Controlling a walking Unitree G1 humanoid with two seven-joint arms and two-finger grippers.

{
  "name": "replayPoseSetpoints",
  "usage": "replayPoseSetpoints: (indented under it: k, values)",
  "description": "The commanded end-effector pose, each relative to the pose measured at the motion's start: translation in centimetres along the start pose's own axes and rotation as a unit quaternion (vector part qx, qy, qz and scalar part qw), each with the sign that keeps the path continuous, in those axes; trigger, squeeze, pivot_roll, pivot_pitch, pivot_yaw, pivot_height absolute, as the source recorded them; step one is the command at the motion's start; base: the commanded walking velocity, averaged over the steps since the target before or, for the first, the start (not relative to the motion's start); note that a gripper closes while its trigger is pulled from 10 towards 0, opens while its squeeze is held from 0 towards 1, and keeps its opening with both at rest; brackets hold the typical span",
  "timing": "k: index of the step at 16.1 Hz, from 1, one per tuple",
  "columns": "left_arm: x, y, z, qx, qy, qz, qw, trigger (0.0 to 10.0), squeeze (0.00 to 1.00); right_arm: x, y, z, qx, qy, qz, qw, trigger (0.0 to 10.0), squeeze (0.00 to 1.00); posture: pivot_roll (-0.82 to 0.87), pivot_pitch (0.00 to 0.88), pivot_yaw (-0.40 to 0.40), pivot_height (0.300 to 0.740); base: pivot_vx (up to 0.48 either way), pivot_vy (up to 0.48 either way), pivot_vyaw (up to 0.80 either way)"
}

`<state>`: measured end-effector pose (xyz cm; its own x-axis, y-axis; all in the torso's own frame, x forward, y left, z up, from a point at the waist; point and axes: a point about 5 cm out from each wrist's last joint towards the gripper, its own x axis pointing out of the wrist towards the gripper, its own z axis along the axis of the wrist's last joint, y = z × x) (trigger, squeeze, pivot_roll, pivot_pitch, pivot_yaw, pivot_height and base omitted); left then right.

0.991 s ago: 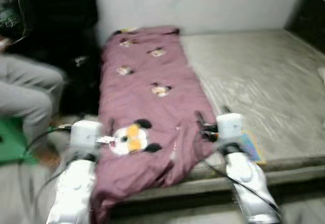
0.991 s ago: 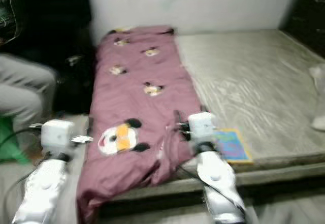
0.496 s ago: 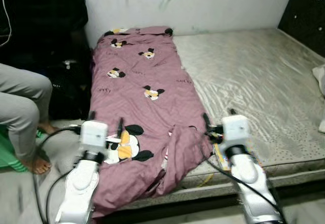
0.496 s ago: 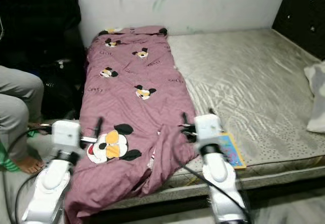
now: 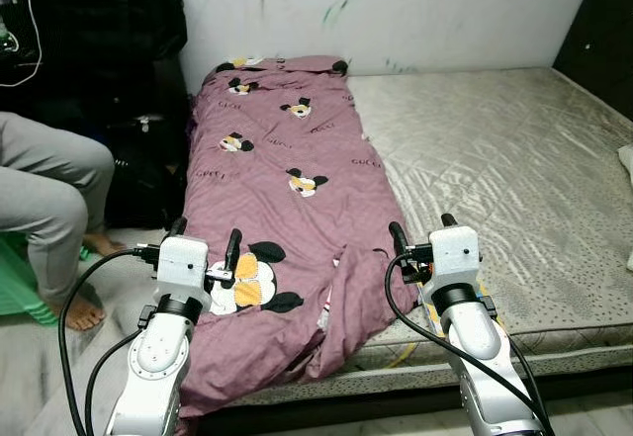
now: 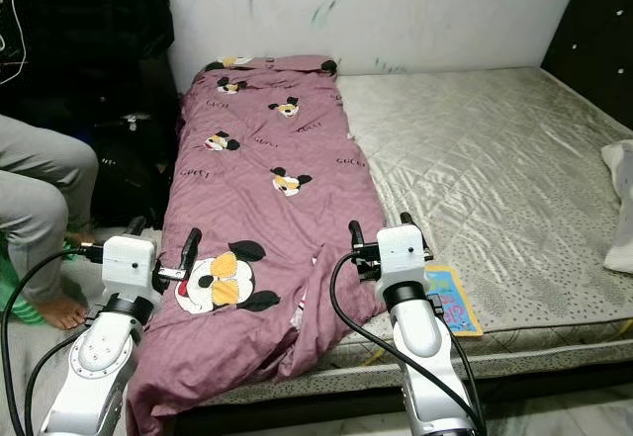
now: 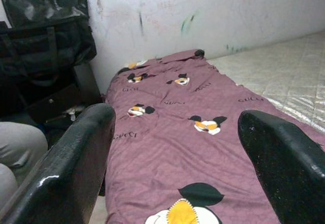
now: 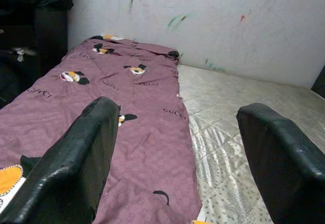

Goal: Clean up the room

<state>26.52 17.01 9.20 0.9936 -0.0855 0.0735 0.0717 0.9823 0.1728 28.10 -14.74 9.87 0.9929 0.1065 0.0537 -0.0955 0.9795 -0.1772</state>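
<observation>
Both arms raised forward, wrists level. Left gripper at 7 o'clock, right gripper at 5 o'clock, fingers spread wide.

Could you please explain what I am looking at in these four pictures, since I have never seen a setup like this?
This is a humanoid robot with two silver arms, each ending in two long black fingers. Two pictures come from the stereo camera on its head, looking down at a bed. The others come from cameras on each wrist, looking out between that gripper's fingers. The left gripper and right gripper are both open and hold nothing. A purple cartoon-mouse blanket lies along the left side of the bare mattress, its near end hanging over the edge. A colourful book lies beside the right arm. A person's legs show at left.
</observation>
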Motion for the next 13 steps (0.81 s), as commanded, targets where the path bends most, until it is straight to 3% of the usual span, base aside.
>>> replayPoseSetpoints:
  k: [1,4,13]
  values:
    - [-0.06,0.20,0.07,0.005,0.000,0.001,1.000,10.0,0.00,0.09,0.06,0.32,-0.004,-0.005,0.004,1.000,10.0,0.00,-0.06,0.000,-0.003,0.740,0.000,0.000,0.00]
    - [-0.02,0.12,0.06,0.006,0.002,-0.002,1.000,10.0,0.00,0.10,0.09,0.29,-0.001,-0.004,0.006,1.000,10.0,0.00,-0.06,0.000,-0.005,0.740,0.000,0.000,0.41]
    - [0.20,0.07,0.08,0.008,0.001,-0.004,1.000,10.0,0.00,0.43,0.39,0.03,0.005,0.003,0.018,1.000,10.0,0.00,-0.06,0.000,-0.003,0.740,0.000,0.000,0.00]
